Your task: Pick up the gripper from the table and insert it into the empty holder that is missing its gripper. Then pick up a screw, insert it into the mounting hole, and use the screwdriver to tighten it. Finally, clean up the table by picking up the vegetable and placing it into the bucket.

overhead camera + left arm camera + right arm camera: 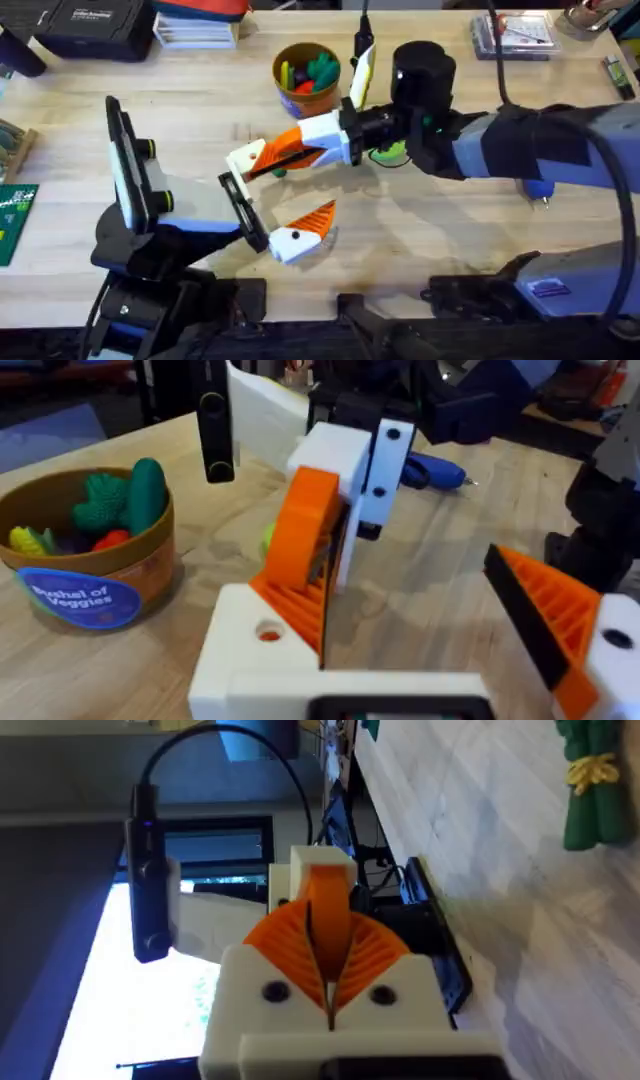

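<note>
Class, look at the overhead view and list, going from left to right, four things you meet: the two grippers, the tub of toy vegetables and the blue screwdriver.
Left gripper → tub of toy vegetables → right gripper, whose orange pads overlap the tub's span, so take it by its white body → blue screwdriver.

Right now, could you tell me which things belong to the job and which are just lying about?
Job: orange gripper, holder, screwdriver, vegetable, bucket.
Lying about: black case, stacked books, green board.
</note>
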